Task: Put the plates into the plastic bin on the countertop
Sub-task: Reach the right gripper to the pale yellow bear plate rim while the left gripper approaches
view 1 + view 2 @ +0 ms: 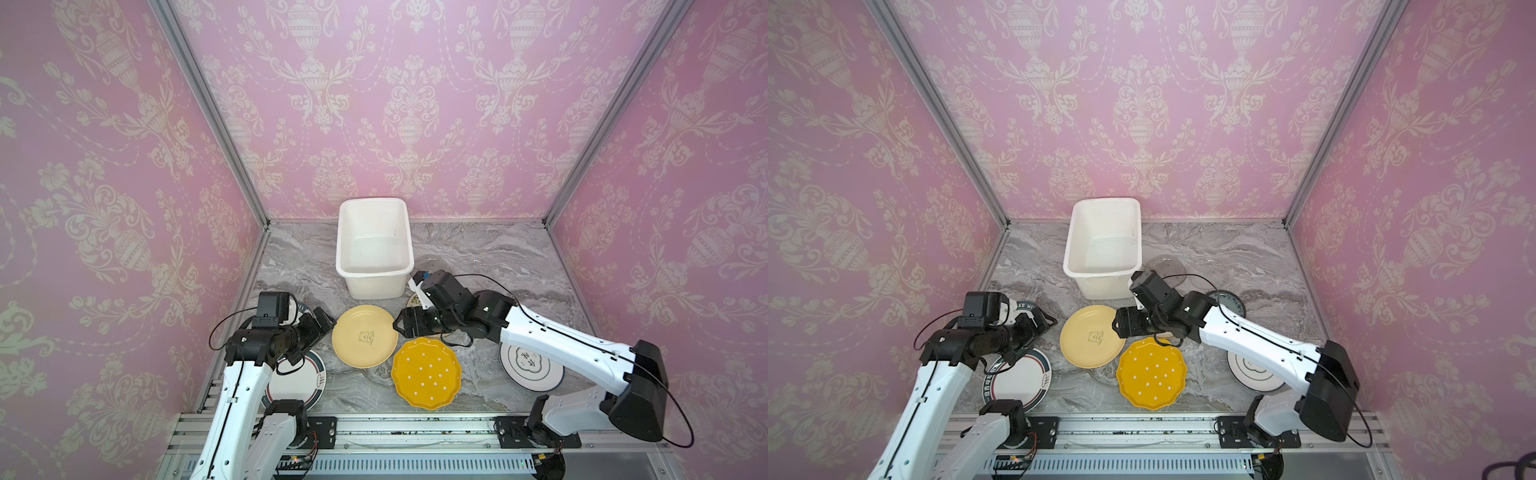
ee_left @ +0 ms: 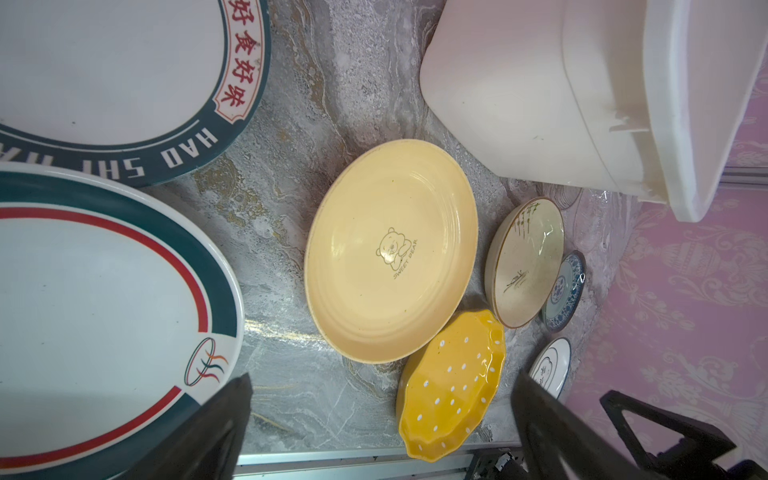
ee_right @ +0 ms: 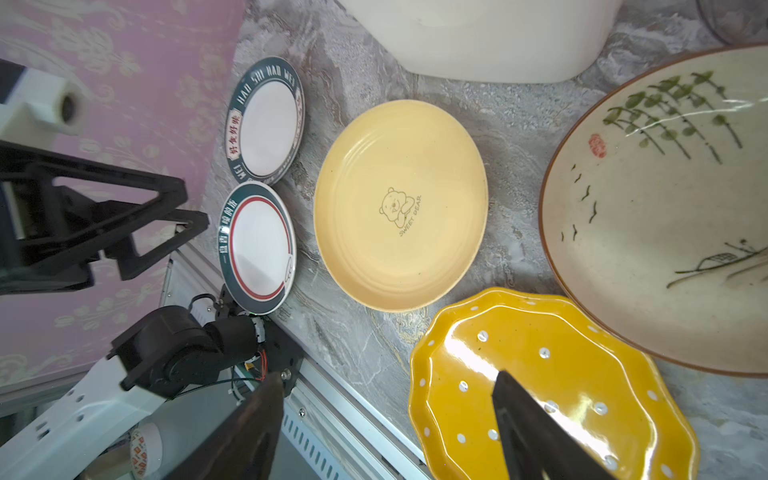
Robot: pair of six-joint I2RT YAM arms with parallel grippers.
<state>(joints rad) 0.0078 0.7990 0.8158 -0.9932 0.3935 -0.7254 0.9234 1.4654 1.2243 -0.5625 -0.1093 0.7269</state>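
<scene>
Left end effector (image 1: 327, 320): released, fingers spread wide with nothing between them; it hung well above the left rim of the pale yellow plate (image 1: 365, 336).
Right end effector (image 1: 400, 326): jaws apart, grasping nothing; it was at the right rim of the pale yellow plate, with one finger above the dotted yellow plate (image 3: 552, 374). Whether it touched either, I cannot tell.
Plastic bin (image 1: 374, 286): stood upright at the back middle of the bench (image 1: 299, 266), against the rear wall.
Pale yellow plate: lay flat on the bench just in front of the bin, bear print up.
Dotted yellow plate: lay flat, just beside the pale one, nearer the rail.
Cream plate (image 3: 665, 208): green sprigs, on the bench beside the bin's front right corner, largely under the right arm in both top views.
Blue-patterned plate (image 1: 1229, 301): on the bench right of the cream plate.
White dark-ringed plate (image 1: 528, 368): front right, partly under the right arm.
Two teal-rimmed plates (image 3: 266, 120): side by side at the bench's left edge, beneath the left arm.
Glass plate (image 1: 1165, 266): faint, right of the bin.
</scene>
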